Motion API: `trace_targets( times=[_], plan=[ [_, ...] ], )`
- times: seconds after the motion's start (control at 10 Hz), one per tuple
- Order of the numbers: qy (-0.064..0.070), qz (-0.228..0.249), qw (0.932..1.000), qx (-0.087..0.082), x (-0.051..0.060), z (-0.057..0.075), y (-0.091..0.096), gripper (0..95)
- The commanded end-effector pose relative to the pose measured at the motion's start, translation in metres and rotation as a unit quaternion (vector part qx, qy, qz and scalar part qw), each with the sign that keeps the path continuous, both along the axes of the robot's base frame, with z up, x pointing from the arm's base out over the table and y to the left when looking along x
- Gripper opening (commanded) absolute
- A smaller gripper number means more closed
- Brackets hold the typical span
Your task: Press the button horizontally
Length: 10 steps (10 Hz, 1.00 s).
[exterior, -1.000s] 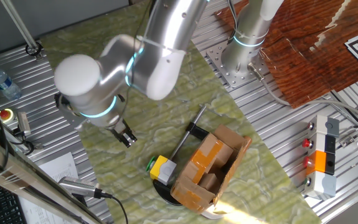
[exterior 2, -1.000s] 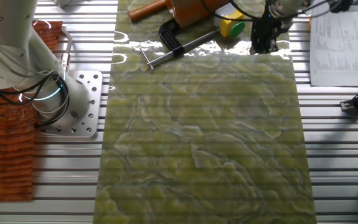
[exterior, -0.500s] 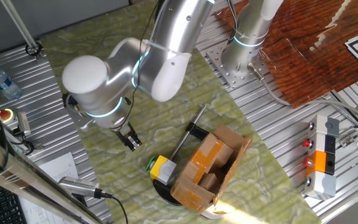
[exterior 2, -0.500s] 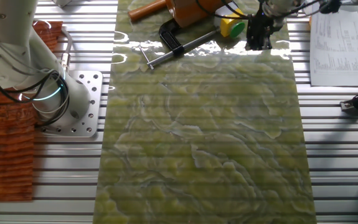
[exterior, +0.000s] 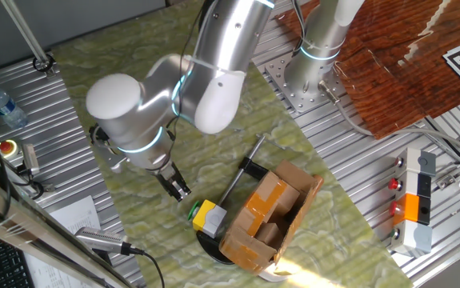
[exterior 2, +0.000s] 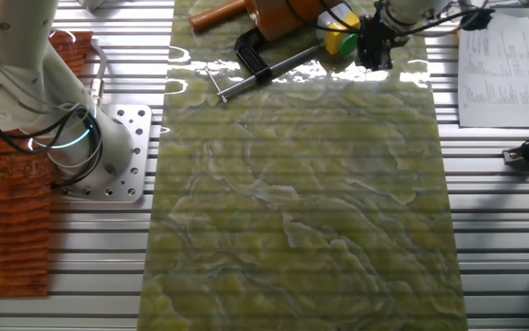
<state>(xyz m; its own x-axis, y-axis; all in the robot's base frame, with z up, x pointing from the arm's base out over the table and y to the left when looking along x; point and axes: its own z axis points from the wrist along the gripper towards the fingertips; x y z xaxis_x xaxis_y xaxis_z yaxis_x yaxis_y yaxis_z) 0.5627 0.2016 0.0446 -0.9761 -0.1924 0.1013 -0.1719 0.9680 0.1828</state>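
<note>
Covering slatted table point(exterior 2: 503, 230): green mat point(exterior 2: 301, 202).

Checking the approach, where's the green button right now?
In one fixed view, the green button faces left off its yellow box, between the end effector and the cardboard box.

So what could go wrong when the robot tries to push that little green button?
The gripper is close to the green button but a little off to one side, so it might slide past it or hit the yellow box instead. The yellow box is small and sits against the cardboard box, beside a black clamp; I can't tell if it is fixed, so a hard sideways push might shove it along.
</note>
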Motion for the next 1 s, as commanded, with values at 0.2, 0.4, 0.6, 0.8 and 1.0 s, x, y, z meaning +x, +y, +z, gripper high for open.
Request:
trace_targets(
  times=[0.2,0.4,0.6,0.8,1.0],
  plan=[
    [0.001,-0.002,1.0,-0.002,-0.001,0.001,0.006,0.0],
    [0.001,-0.002,1.0,0.001,-0.001,-0.001,0.011,0.0],
    [0.002,-0.005,1.0,0.003,0.001,-0.004,0.016,0.0],
    [0.006,-0.008,0.9999,0.007,0.004,-0.005,0.022,0.0],
    [0.011,-0.007,0.9999,0.009,0.003,-0.005,0.025,0.0]
  ],
)
